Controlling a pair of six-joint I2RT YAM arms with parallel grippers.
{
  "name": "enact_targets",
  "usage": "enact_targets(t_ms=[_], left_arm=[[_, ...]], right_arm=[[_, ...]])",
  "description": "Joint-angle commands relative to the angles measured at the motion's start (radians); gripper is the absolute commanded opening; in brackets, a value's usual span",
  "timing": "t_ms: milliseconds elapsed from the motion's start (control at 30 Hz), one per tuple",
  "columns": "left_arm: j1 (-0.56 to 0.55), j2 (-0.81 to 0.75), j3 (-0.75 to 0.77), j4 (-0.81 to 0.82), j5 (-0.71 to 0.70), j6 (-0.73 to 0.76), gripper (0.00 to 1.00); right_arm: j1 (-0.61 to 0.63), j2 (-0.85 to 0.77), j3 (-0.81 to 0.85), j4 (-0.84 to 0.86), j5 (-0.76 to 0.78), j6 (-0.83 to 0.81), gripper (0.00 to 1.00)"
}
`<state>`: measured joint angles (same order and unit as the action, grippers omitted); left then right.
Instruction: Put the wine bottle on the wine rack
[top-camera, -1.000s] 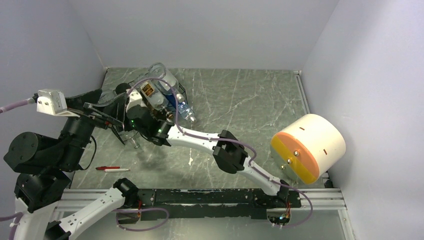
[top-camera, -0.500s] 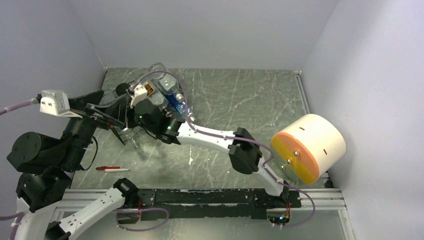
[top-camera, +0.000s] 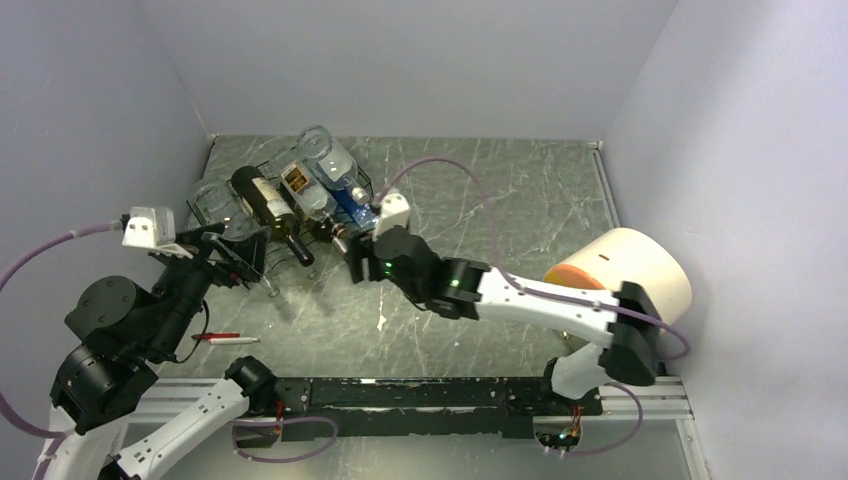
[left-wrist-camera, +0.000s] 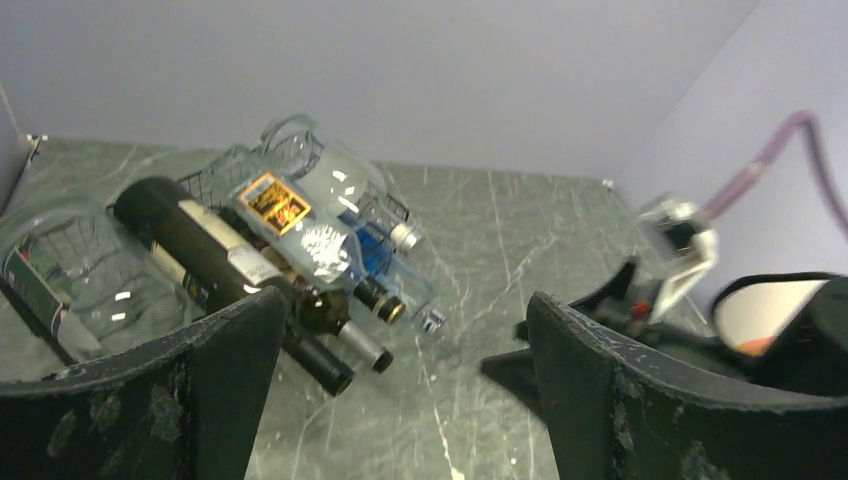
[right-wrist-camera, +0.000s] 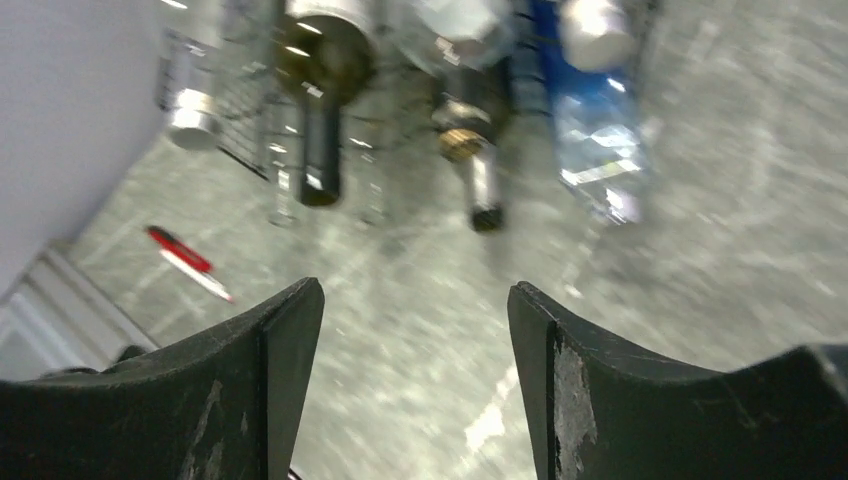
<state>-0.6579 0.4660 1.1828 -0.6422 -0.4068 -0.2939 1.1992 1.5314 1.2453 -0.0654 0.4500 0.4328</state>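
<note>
Top view: even, diffuse overhead light, moderately bright. The table (top-camera: 520, 200) carries only soft shadows beneath the arms.

Left wrist view: sharp at centre, with white glints on the clear bottles (left-wrist-camera: 320, 240) at 10 o'clock. The left gripper (left-wrist-camera: 405, 310) at 6 o'clock is dark. The 3 o'clock edge is smeared.

Right wrist view: motion blur throughout. The bottle necks (right-wrist-camera: 470, 150) at 12 o'clock streak.

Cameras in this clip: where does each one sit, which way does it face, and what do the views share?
Top external: above and behind the bases, looking down on the table; both arms show.
Left wrist: on the left arm, facing the wine rack and its bottles; left gripper fingers frame the bottom.
Right wrist: on the right arm, facing bottle necks and a red pen; right gripper fingers below.
Shared: all three see the racked bottles.
</note>
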Motion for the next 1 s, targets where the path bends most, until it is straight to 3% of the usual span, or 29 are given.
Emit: enact_targets(t_ms=[0, 133, 300, 533, 967], left_arm=[[0.006, -0.036, -0.017, -0.103, -0.002, -0.057, 0.94], [0.006, -0.063, 0.001, -0.161, 0.011, -0.047, 0.94], [0.006, -0.096, 0.060, -0.200, 0.030, 0.002, 0.94], [0.007, -0.090, 0.172, -0.185, 0.052, 0.076, 0.94], [0.006, -0.067, 0.207, -0.188, 0.054, 0.091, 0.94]], right_arm=[[-0.001, -0.198, -0.084, -0.236, 0.258, 0.062, 0.72], [-0.001, -0.376, -0.102, -0.438, 0.422, 0.096, 0.74], [-0.001, -0.541, 0.001, -0.684, 0.577, 0.145, 0.74], [0.000, -0.700, 0.045, -0.659, 0.580, 0.027, 0.74], [-0.001, -0.774, 0.040, -0.573, 0.510, -0.047, 0.75]])
